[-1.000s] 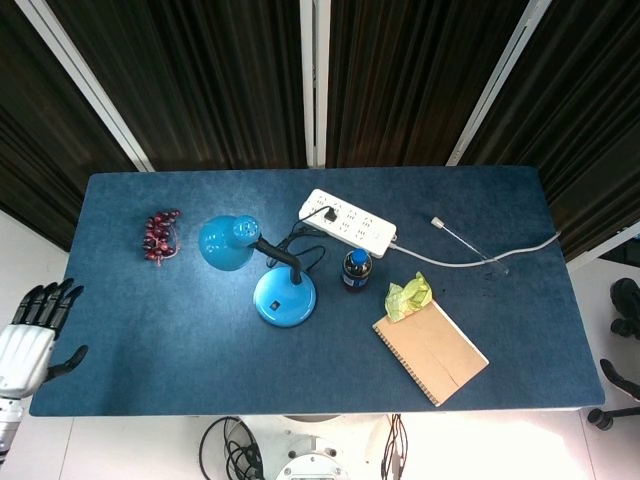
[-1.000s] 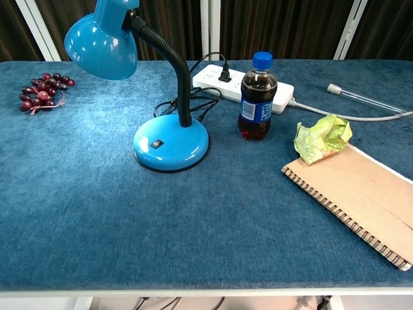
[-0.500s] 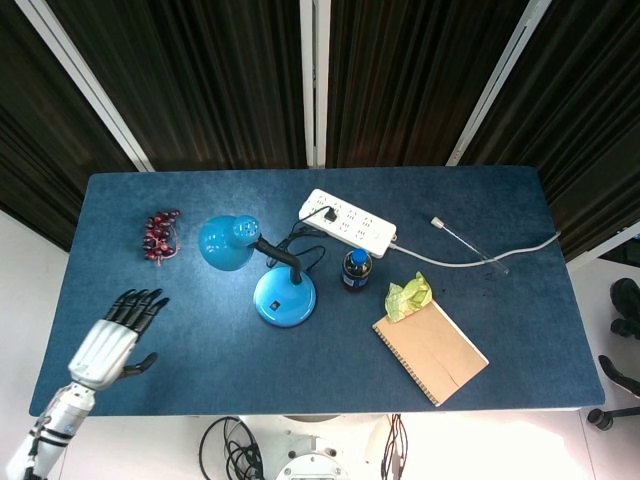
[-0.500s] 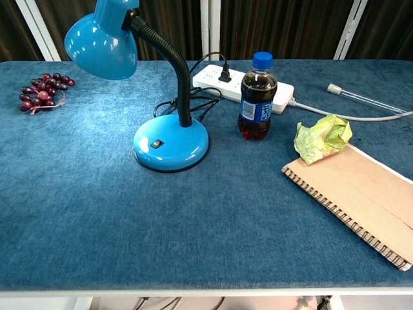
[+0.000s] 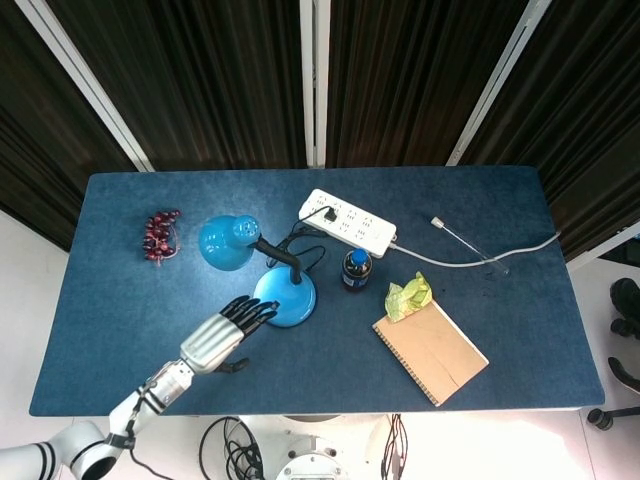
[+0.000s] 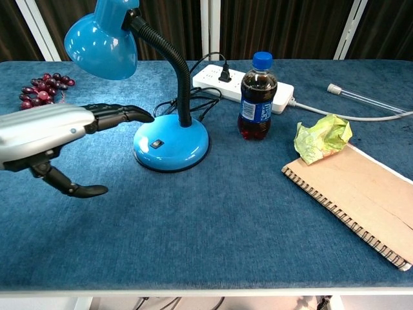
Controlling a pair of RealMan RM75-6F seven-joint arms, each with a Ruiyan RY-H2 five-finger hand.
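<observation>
- My left hand (image 5: 222, 336) hovers over the worktop (image 5: 120, 300), fingers (image 6: 119, 113) straight and spread, thumb apart below; it holds nothing.
- The fingertips point toward 2 o'clock in the head view and reach the rim of the lamp (image 5: 284, 296) base; I cannot tell whether they touch it.
- The lamp's base stands near the worktop's middle; its shade (image 6: 101, 48) leans toward 10 o'clock.
- A bottle (image 6: 257, 97) stands just beside the base at 3 o'clock.
- The grapes (image 5: 160, 234) lie at 11 o'clock from my hand, well apart.
- A power strip (image 5: 348, 221) lies at 1 o'clock behind the lamp.
- My right hand shows partly at the head view's right edge.
</observation>
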